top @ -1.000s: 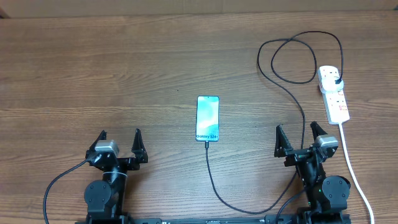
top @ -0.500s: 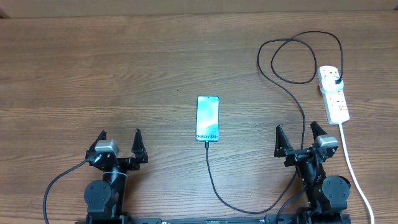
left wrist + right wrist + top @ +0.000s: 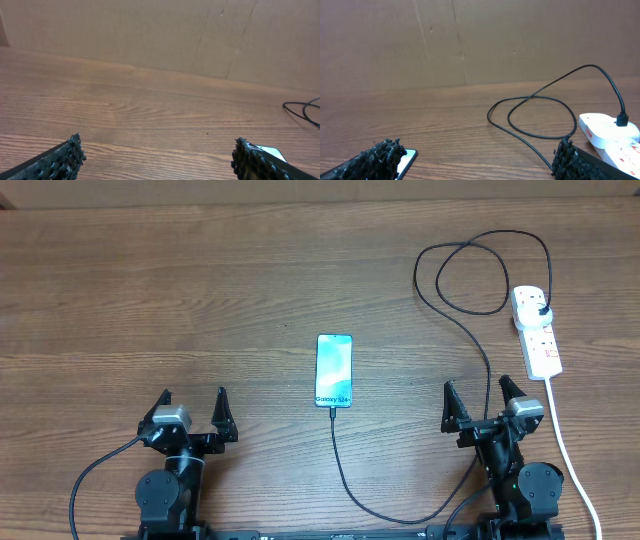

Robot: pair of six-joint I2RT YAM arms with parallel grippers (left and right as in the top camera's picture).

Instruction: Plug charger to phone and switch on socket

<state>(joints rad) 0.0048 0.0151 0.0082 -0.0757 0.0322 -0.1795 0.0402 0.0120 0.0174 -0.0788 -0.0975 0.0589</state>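
Phone's wired up, both arms idle

The phone (image 3: 334, 370) lies mid-table (image 3: 200, 280), charger (image 3: 336, 442) tip at its near end. The cable loops right to its plug in the socket (image 3: 536, 330). Left gripper (image 3: 192, 395) and right gripper (image 3: 476, 385) sit near the front edge, jaws spread, holding nothing. Can't tell the switch position.

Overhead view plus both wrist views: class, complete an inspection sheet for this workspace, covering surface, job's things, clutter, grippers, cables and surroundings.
Surface: wooden table, bare grain.
Job's things: phone flat, screen lit; socket at the right; switch state cannot be told.
Clutter: nothing seen.
Grippers: left gripper and right gripper open, empty, near edge.
Cables: charger meets the phone's near end, loops, plug in the socket; white cord trails nearward.
Surroundings: cardboard wall behind the table.
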